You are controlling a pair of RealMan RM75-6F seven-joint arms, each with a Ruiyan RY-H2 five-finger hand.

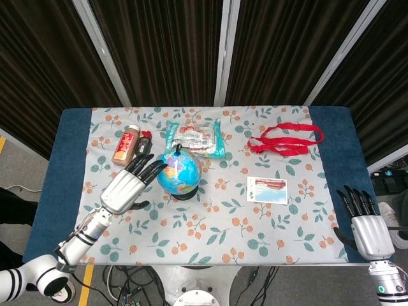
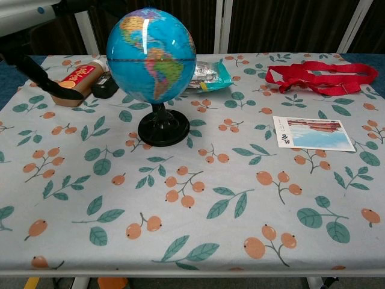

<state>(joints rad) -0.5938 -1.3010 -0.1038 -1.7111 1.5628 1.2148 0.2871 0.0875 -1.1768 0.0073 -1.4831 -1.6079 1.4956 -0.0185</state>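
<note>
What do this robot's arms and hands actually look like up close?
The left hand has a silver-grey ribbed metal back and slim black fingers. Its forearm is silver with dark joint rings, ending in a rounded white elbow shell banded in black. The right hand matches: silver back, black fingers, and a grey wrist with a small teal ring.

This looks like a robot test room or lab set up for recording, not a home. Dark curtains [image 1: 172, 51] hang as a backdrop behind the surface [image 1: 70, 127], split by pale metal poles [image 1: 224, 51]. The surface carries a blue mat under a cloth [image 2: 198, 205] printed with leaves and orange fruit, and an unrelated mix of things is spread on it: a globe [image 2: 151, 57], a bottle [image 1: 125, 145], a snack packet [image 1: 193, 138], a red strap [image 1: 285, 139] and a postcard [image 1: 267, 189]. Loose cables [image 1: 131, 280] trail over the grey floor [image 1: 22, 166] below the front edge.
</note>
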